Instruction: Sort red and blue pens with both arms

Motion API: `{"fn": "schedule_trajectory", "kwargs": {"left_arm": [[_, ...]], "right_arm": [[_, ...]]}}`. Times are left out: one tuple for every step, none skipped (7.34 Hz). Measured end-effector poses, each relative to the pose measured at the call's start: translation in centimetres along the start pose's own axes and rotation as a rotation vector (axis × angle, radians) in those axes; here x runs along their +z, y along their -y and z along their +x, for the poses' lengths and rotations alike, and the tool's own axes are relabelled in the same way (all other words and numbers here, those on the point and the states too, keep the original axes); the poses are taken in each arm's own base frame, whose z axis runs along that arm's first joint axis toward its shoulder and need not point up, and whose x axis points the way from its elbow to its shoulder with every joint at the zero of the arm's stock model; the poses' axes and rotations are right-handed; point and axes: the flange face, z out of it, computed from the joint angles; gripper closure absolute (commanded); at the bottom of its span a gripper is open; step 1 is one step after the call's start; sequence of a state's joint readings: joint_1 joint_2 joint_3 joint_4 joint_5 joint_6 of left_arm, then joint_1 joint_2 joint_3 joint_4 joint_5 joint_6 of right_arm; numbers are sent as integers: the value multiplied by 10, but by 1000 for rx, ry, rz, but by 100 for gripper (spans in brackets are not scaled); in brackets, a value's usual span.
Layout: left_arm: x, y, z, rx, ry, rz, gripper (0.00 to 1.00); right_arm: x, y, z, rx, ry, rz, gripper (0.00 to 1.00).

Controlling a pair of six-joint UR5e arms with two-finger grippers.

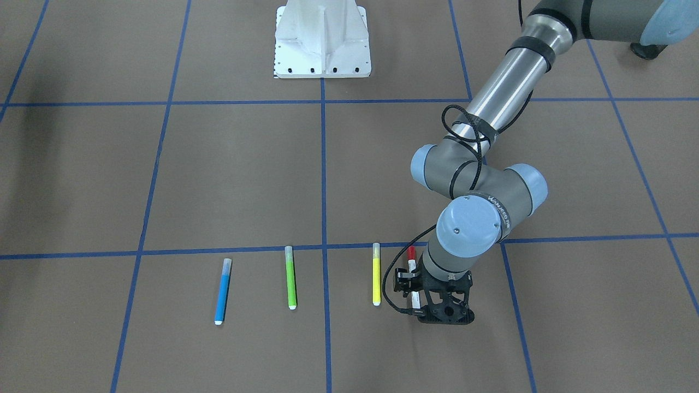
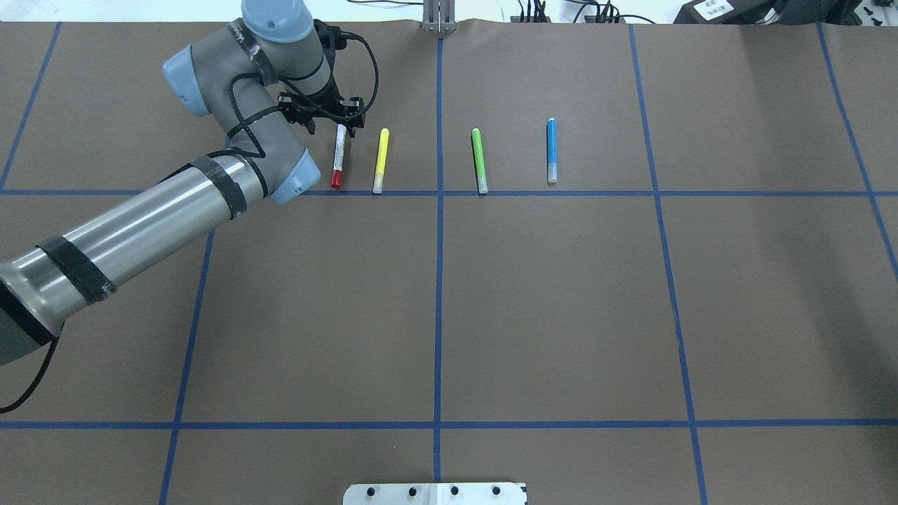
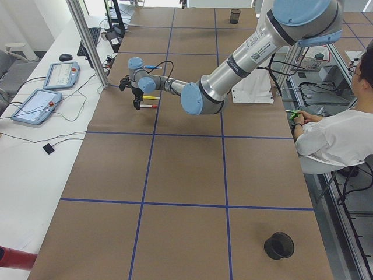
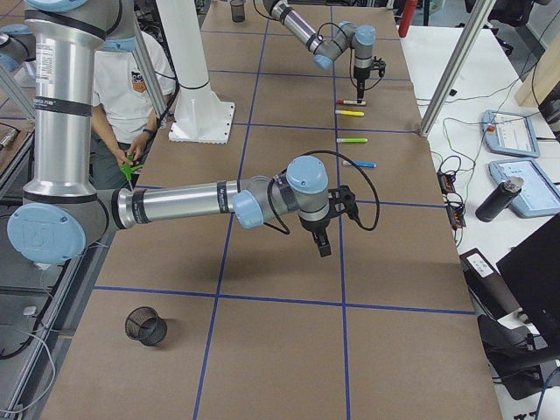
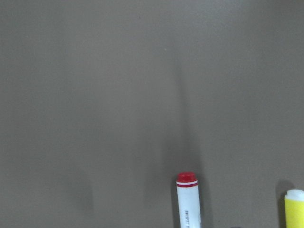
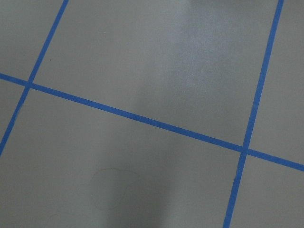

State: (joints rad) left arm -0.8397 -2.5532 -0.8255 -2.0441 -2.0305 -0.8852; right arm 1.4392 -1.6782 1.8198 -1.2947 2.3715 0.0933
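Observation:
The red pen (image 2: 338, 156), white-barrelled with a red cap, lies leftmost in a row of pens at the far side of the table. My left gripper (image 2: 335, 120) points down over its far end and looks open, its fingers either side of the barrel. Only that end of the red pen (image 5: 187, 202) shows in the left wrist view, with no fingers. The blue pen (image 2: 551, 149) lies at the row's right end, untouched. My right gripper (image 4: 322, 245) hangs above bare table in the exterior right view only; I cannot tell if it is open or shut.
A yellow pen (image 2: 380, 160) lies just right of the red one, and a green pen (image 2: 478, 160) lies between yellow and blue. A black mesh cup (image 4: 145, 325) stands near the table's right end. A person (image 3: 338, 137) sits behind the white robot base (image 1: 322, 41).

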Motion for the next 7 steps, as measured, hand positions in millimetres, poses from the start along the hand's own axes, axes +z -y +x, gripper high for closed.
{"fn": "schedule_trajectory", "kwargs": {"left_arm": [[2,-1,2,-7,-2,3,37],[4,-1,2,-9,-1,8,39],[8,-1,1,-7,0,14,41],[10,-1,1,-6,-1,18,44],[11,-2,3,-4,-2,19,53],[12,-3,4,-3,-2,19,56],[14,-4,5,-1,3,21,69]], "right_arm": [[0,0,0,0,0,-1,0],[1,-1,0,1,0,-2,0],[1,-2,0,1,1,-4,0],[2,-3,1,2,1,-6,0],[2,-3,1,2,0,-7,0],[3,-4,1,2,0,-7,0],[3,-4,1,3,-1,-8,0]]}}
